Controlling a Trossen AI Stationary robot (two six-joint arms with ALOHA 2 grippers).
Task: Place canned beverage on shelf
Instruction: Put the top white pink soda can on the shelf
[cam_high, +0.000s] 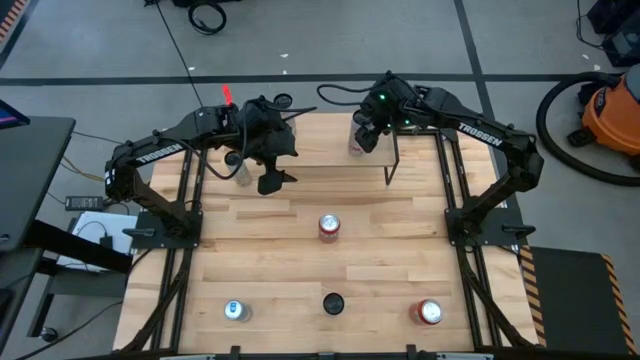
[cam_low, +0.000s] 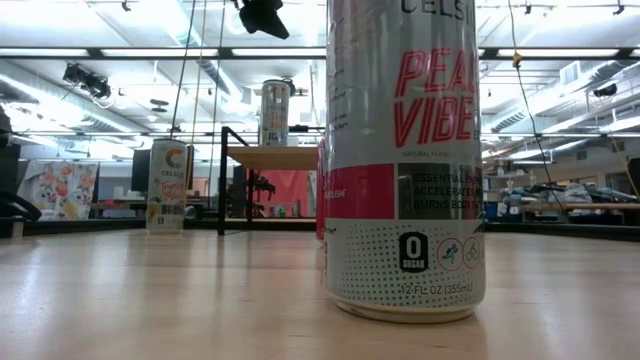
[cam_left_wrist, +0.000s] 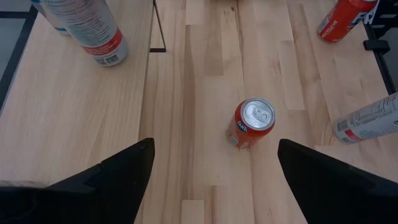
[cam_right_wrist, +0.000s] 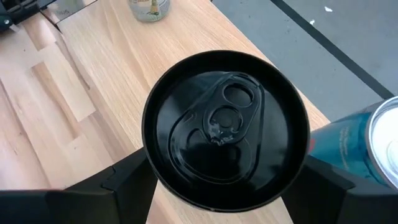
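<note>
At the upper left of the high view, the left gripper (cam_high: 272, 160) hung over the bare table (cam_high: 380, 250) with its fingers spread wide and nothing between them, apparently waiting its turn; its wrist view looked down on an orange can (cam_left_wrist: 252, 123) standing on the boards. Toward the upper middle, the shelf (cam_high: 330, 150) stood at the table's far edge. At its right end the right gripper (cam_high: 366, 130) had its fingers clamped on a black-topped can (cam_right_wrist: 224, 127), seemingly to set it down there. That can stood upright, long axis vertical, pull-tab end up toward the wrist camera, over the shelf's board; whether it rested on the board could not be told.
</note>
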